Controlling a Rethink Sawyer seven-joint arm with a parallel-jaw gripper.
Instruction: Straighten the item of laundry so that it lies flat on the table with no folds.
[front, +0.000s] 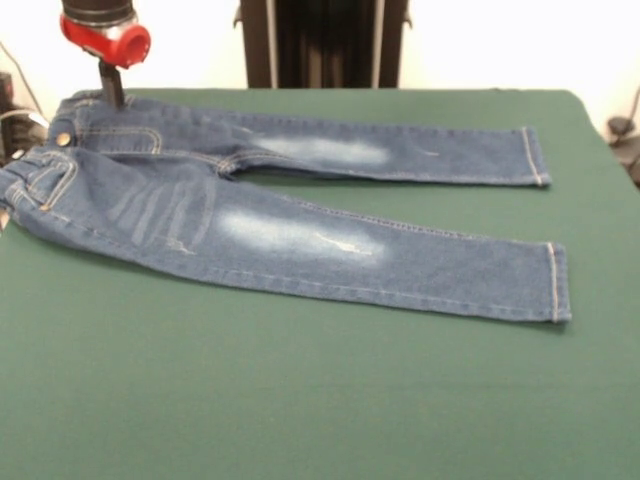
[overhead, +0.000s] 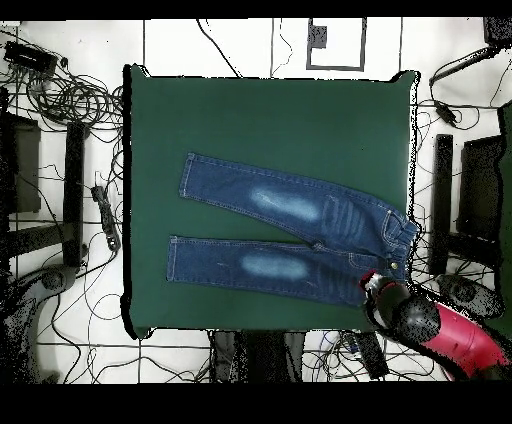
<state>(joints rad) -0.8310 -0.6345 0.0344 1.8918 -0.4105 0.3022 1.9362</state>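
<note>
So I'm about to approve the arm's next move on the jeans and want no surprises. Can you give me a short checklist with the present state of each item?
1. Both legs of the jeans spread apart, not overlapping: ok.
2. Legs free of folds: ok, both lie flat out to the hems.
3. Waistband flat: not ok, it looks bunched at the table edge.
4. Whole garment on the table: cannot tell; the waist end reaches the very edge.
5. Gripper location: ok, down at the waist corner.
6. Gripper's hold on the denim: cannot tell.

Bright, even, diffuse lighting, soft faint shadows, blown-out white background, mild overall softness.
</note>
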